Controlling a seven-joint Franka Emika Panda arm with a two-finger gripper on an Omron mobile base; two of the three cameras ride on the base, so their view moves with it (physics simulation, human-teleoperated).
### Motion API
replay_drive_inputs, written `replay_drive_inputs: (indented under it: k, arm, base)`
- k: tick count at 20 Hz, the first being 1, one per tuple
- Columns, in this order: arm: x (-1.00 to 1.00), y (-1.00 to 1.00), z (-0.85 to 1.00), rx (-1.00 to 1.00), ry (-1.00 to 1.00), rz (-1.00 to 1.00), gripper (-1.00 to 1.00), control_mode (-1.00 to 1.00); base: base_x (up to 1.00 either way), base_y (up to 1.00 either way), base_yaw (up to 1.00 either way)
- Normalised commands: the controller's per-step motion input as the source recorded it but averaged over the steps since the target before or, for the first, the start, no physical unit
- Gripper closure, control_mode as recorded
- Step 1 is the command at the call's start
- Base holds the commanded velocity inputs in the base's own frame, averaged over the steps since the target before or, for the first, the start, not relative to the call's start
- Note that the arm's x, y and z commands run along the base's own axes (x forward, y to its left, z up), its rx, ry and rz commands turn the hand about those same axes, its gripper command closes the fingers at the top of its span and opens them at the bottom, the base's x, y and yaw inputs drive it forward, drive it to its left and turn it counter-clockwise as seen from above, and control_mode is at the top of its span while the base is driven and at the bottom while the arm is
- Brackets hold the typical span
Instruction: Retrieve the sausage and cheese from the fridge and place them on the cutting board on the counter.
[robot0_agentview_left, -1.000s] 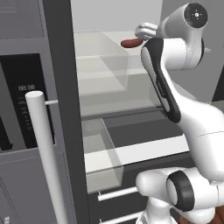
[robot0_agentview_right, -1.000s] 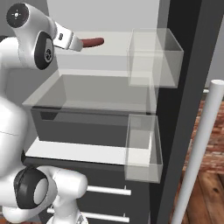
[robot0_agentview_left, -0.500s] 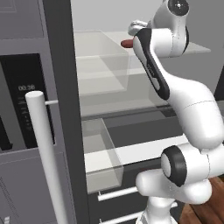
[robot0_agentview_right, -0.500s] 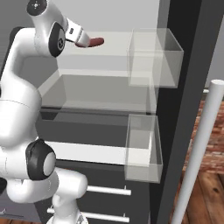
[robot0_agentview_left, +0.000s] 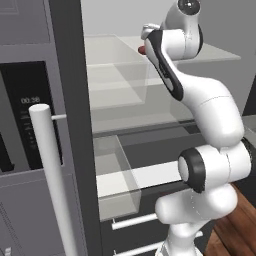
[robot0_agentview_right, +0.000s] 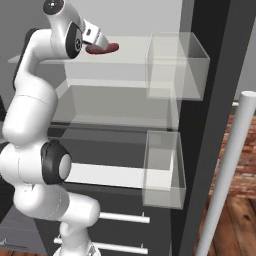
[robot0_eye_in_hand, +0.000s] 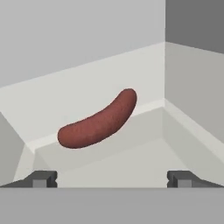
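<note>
Since a second ago the arm has risen and reached deeper into the fridge (robot0_agentview_left: 70, 100), toward the sausage (robot0_eye_in_hand: 98, 120) at the upper centre of the hand frame. It lies on the top shelf (robot0_agentview_right: 130, 55) near the middle. The end effector (robot0_eye_in_hand: 111, 179) is spread wide, empty — tips short of the link. It looks light, smooth and curved — likely best pinched mid-length. From the left base camera, the arm hides most of it.
</note>
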Motion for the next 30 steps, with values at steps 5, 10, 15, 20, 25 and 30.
replay_drive_inputs:
  k: [5,10,15,20,25,30]
  arm:
    - [0.47,0.0,-0.12,0.0,0.0,0.0,-1.0,-1.0]
    - [0.42,0.0,-0.02,0.0,0.04,0.0,-1.0,-1.0]
    - [0.41,0.09,0.0,-0.01,0.03,0.0,-1.0,-1.0]
    - [0.28,0.0,0.0,0.0,0.09,0.0,-1.0,-1.0]
    - [0.22,0.0,-0.05,0.0,0.12,0.0,-1.0,-1.0]
    - [0.22,0.0,-0.01,0.0,0.02,0.0,-1.0,-1.0]
  base:
    - [0.0,0.0,0.0]
    - [0.0,0.0,0.0]
    - [0.0,0.0,0.0]
    - [0.0,0.0,0.0]
    - [0.0,0.0,0.0]
    - [0.0,0.0,0.0]
